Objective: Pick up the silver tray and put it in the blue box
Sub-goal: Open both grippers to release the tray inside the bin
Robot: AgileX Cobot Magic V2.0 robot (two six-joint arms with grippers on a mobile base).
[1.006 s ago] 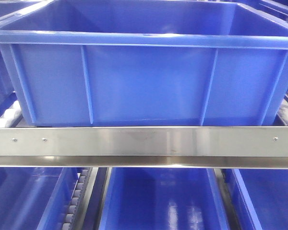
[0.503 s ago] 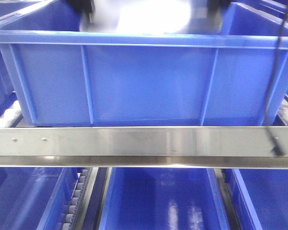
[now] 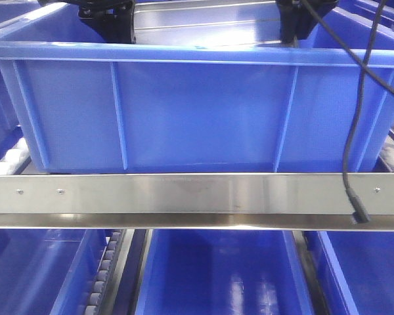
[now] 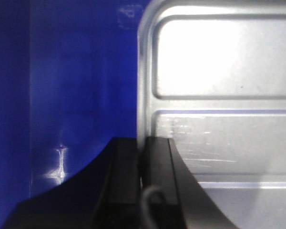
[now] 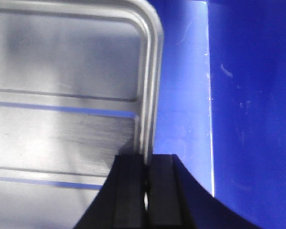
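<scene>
Left hand (image 4: 142, 176) and right hand (image 5: 144, 191) clamped tight, side by side.

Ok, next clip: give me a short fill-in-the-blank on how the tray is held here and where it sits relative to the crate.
1. The silver tray is gripped by ____ end effectors, left and right.
2. Each end effector is clamped on the tray's ____.
3. The tray is at the top opening of the ____ box.
4. The tray's floor shows long parallel ____.

Missing words: both; rim; blue; ridges
</scene>
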